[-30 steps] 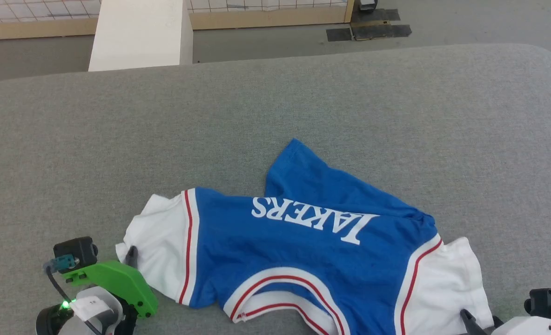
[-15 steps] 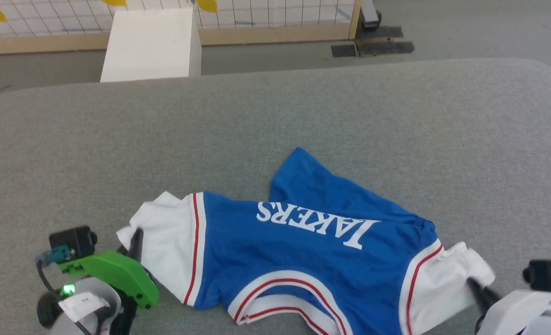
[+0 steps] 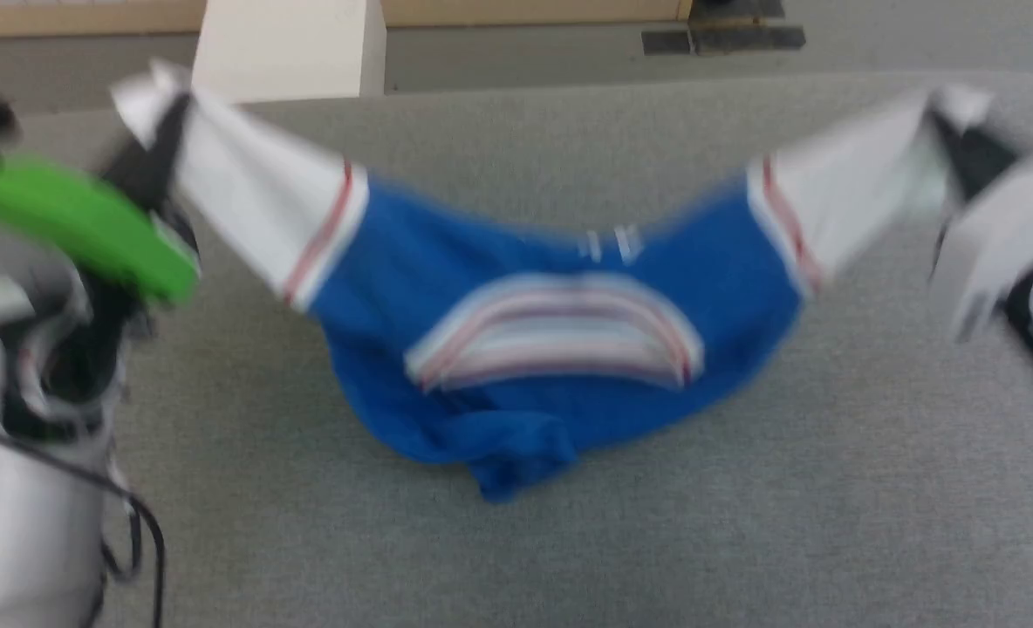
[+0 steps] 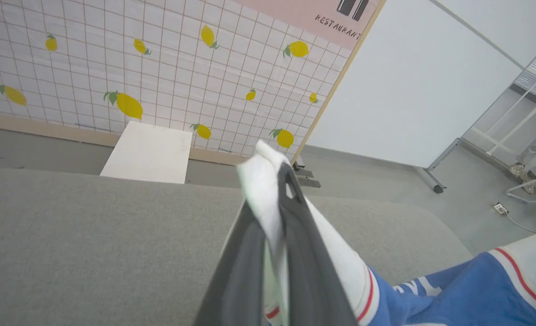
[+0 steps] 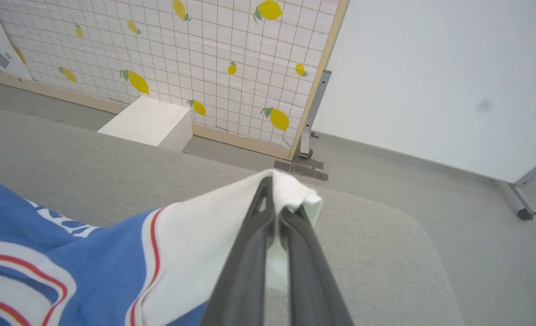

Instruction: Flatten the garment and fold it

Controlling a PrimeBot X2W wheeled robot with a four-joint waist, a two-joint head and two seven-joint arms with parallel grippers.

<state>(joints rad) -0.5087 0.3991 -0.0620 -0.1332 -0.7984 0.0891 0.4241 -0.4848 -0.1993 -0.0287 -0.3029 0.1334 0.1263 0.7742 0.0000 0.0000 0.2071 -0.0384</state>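
Note:
The garment (image 3: 534, 349) is a bright blue shirt with white sleeve ends and red trim. It hangs stretched between my two arms above the grey padded table (image 3: 569, 541), and its lower blue part sags onto the surface. My left gripper (image 3: 163, 118) is shut on the white left sleeve end (image 4: 268, 199). My right gripper (image 3: 948, 122) is shut on the white right sleeve end (image 5: 232, 226). In the right wrist view the dark fingers (image 5: 254, 244) pinch the cloth near its corner. The head view is blurred.
A white box (image 3: 285, 48) stands on the floor beyond the table's far edge. A lemon-patterned tiled partition (image 4: 159, 68) and a white wall panel (image 5: 431, 68) rise behind it. The table's rounded far right corner (image 5: 404, 217) lies close to my right gripper.
Both arms have lifted and pulled apart, raising the garment off the table by its sleeves. The right gripper closed on the right sleeve. The head camera has also shifted.

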